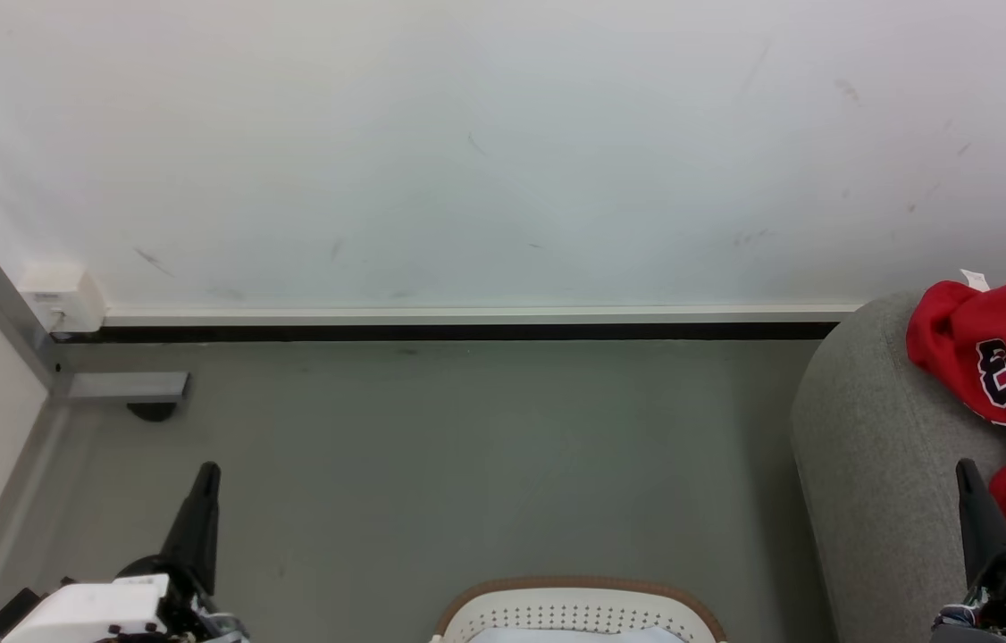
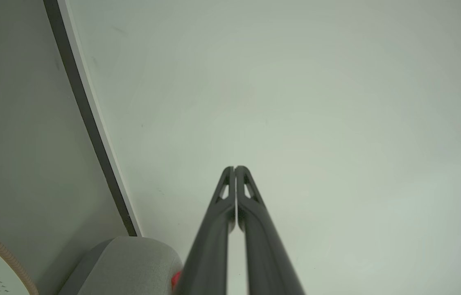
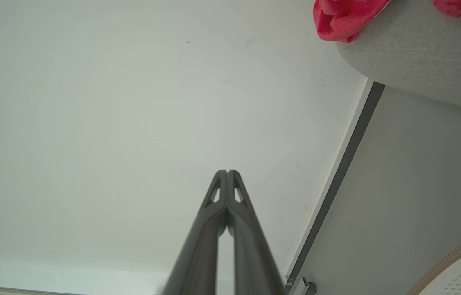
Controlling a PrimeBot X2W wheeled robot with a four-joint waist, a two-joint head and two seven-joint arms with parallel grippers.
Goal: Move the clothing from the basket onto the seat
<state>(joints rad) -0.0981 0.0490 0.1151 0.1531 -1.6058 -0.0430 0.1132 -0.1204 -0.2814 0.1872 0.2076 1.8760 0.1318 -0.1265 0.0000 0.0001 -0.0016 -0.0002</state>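
The left gripper point(image 1: 209, 471) and the right gripper point(image 1: 965, 466) are held with fingers pressed together, empty. This is likely because the clothing point(image 1: 999, 357) is already laid on the seat point(image 1: 869, 464), just beside the right fingers. The basket point(image 1: 579, 587) is set between both pairs.

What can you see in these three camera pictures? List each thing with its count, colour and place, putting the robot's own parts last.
clothing: one heap, pieces hard to count, red, on the seat.
seat: one, grey, right side.
basket: one, cream with brown rim, bottom centre.
cloth: one, white, inside the basket.
wall box: one, white, low on the wall, left.
left gripper: one, dark, shut, lower left.
right gripper: one, dark, shut, lower right.
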